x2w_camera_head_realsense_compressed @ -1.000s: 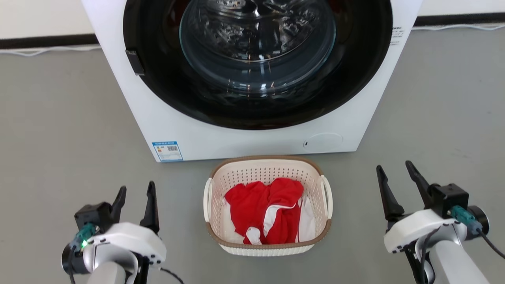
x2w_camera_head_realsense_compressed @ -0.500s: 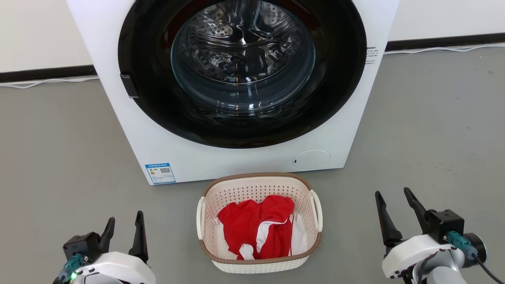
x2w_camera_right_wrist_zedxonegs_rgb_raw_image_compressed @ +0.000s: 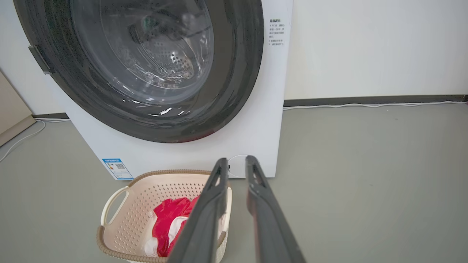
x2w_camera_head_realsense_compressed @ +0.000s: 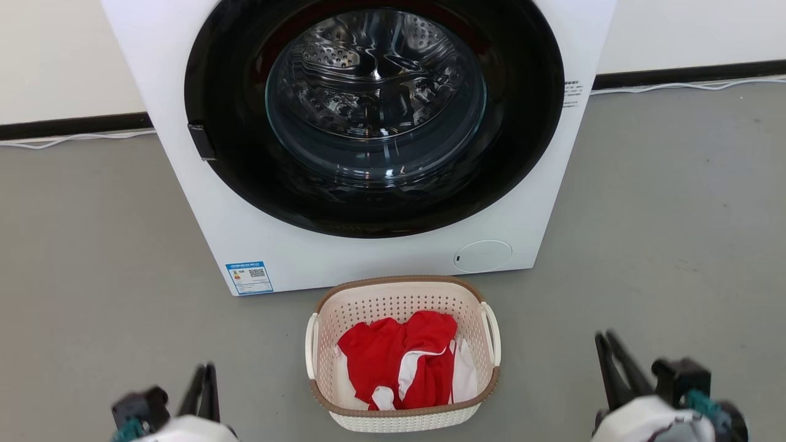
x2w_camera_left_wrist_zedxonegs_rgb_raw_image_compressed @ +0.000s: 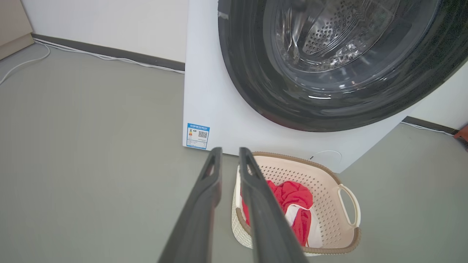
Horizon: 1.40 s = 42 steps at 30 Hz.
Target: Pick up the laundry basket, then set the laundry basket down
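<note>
The laundry basket [x2w_camera_head_realsense_compressed: 393, 302], cream-white with a brown rim and white side handles, stands on the grey floor just in front of the washer. It holds red and white clothes [x2w_camera_head_realsense_compressed: 399, 359]. My left gripper [x2w_camera_head_realsense_compressed: 206, 368] sits low at the basket's left, well apart from it, fingers together and holding nothing. My right gripper [x2w_camera_head_realsense_compressed: 603, 336] is low at the basket's right, also shut and apart from it. In the left wrist view my left gripper [x2w_camera_left_wrist_zedxonegs_rgb_raw_image_compressed: 229, 149] points at the basket's [x2w_camera_left_wrist_zedxonegs_rgb_raw_image_compressed: 310, 175] near handle side. In the right wrist view my right gripper [x2w_camera_right_wrist_zedxonegs_rgb_raw_image_compressed: 236, 159] stands over the basket's [x2w_camera_right_wrist_zedxonegs_rgb_raw_image_compressed: 161, 190] right edge.
A white front-loading washer [x2w_camera_head_realsense_compressed: 368, 264] with a big dark round door [x2w_camera_head_realsense_compressed: 374, 110] rises right behind the basket. A white cable [x2w_camera_head_realsense_compressed: 73, 140] runs along the dark baseboard. Open grey floor lies on both sides of the basket.
The head camera has shifted, so the whole scene sits differently. Both grippers have sunk toward the bottom edge and their fingers have gone from spread to together. The basket stays on the floor.
</note>
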Motion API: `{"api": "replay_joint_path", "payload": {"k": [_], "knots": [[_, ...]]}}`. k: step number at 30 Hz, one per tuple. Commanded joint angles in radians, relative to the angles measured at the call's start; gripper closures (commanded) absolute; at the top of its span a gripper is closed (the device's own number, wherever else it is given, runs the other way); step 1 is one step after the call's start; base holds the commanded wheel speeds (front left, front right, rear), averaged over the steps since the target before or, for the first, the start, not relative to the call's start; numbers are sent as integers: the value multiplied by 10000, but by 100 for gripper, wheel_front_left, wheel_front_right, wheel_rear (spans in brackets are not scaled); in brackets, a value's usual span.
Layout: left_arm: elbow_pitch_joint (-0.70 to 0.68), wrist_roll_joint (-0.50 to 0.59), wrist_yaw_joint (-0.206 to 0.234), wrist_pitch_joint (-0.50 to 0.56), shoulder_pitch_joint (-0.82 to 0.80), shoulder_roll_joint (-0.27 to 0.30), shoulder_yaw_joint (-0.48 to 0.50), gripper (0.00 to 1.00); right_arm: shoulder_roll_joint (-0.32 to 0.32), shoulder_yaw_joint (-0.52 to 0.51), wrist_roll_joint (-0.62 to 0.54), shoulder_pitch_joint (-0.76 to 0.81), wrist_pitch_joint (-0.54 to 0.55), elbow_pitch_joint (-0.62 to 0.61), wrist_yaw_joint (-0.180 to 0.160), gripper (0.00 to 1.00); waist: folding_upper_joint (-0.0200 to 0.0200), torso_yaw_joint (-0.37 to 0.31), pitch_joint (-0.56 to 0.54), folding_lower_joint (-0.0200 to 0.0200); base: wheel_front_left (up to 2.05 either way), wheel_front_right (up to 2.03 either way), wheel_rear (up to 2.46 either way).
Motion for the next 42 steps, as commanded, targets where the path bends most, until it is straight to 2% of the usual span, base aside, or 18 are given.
{"api": "replay_joint_path", "payload": {"k": [1, 8, 13, 42], "knots": [[67, -3, 0, 1, 52, -42, -5, 100, 17, -1, 3, 73, 2, 64, 0, 100, 0, 0, 0, 0, 0, 0, 0], [-87, -684, -66, 240, 22, -69, 102, 100, 31, -118, 846, 37, 272, -67, 4, 100, 0, 22, -23, 23, 0, 0, 0], [-216, -1176, -112, 373, 21, -88, 139, 100, 41, -119, 1467, 66, 390, -215, 7, 100, 0, 38, -1, 1, 0, 0, 0], [-926, -3932, -372, 1182, -27, -196, 415, 100, 96, -277, 4916, 119, 1182, -957, 23, 100, 0, 126, 10, 0, 0, 0, 0]]}}
